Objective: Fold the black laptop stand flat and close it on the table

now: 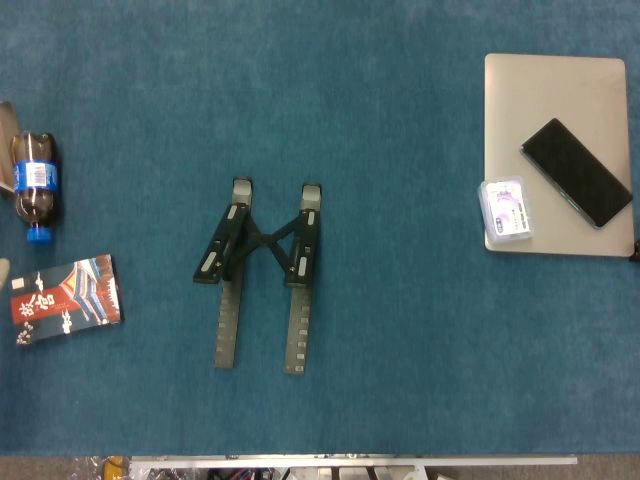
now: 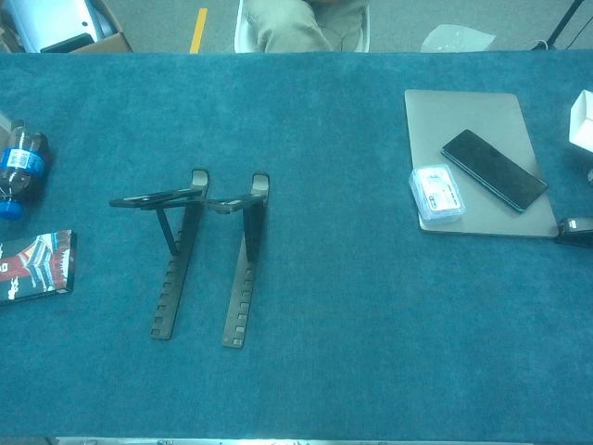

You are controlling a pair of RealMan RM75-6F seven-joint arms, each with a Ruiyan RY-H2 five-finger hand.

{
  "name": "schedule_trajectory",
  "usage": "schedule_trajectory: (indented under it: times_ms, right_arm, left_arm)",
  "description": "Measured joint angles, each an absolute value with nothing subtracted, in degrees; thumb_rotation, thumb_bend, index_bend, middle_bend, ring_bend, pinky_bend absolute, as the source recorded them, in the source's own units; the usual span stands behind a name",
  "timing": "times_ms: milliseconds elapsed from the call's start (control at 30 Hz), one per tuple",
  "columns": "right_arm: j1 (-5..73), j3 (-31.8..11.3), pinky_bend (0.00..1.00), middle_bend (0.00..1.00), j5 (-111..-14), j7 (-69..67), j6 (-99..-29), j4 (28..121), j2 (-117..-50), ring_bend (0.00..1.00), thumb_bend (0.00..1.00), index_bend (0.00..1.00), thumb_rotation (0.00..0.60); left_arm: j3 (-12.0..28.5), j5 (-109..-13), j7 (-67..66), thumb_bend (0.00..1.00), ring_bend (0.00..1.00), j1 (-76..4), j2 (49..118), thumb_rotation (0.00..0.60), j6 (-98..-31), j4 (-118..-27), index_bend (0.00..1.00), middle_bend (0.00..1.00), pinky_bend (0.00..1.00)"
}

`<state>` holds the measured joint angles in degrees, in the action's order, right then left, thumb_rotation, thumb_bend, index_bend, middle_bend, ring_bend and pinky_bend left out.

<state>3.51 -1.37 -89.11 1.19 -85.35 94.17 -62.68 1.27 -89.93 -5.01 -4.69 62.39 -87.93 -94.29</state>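
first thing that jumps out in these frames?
The black laptop stand, mid-table and still propped open on its struts, with no hand of the robot in either view. Next, the closed grey laptop at the table's right end, carrying a black phone and a small clear case. At the left edge lie a cola bottle and a red printed booklet.

black laptop stand (image 1: pixel 262 268), unfolded, arms raised, mid-table

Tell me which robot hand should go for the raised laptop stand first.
Left, tentatively. Neither robot hand is in view, so this rests on layout only: the laptop stand sits left of the table's centre, nearer the cola bottle than the closed laptop, and its propped arms lean leftward.
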Motion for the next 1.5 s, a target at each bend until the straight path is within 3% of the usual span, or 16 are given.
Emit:
schedule_trajectory:
  times_ms: [867, 1300, 1500]
  right_arm:
    - [6.0, -2.5, 0.28, 0.17, -90.8, -2.4, -84.1, 94.8, -62.4, 0.17, 0.09, 0.08, 0.6]
    - [10.4, -6.2, 0.26, 0.16, -90.3, -4.5, -81.8, 93.6, -62.1, 0.16, 0.09, 0.08, 0.6]
    - [12.8, -9.0, 0.25, 0.16, -88.8, -3.8, -81.2, 94.8, -61.3, 0.15, 0.09, 0.08, 0.6]
  left_arm:
    - [0.8, -90.9, -4.4, 0.25, 0.1, -5.9, 62.8, 0.6, -85.6, -94.3, 0.09, 0.12, 0.04]
    - [-0.3, -93.4, -6.3, 0.25, 0.09, -11.4, 61.1, 0.6, -76.7, -98.7, 0.09, 0.09, 0.04]
    - [-1.4, -93.2, -7.5, 0.25, 0.02, -14.4, 58.9, 0.6, -69.9, -102.9, 0.01, 0.02, 0.04]
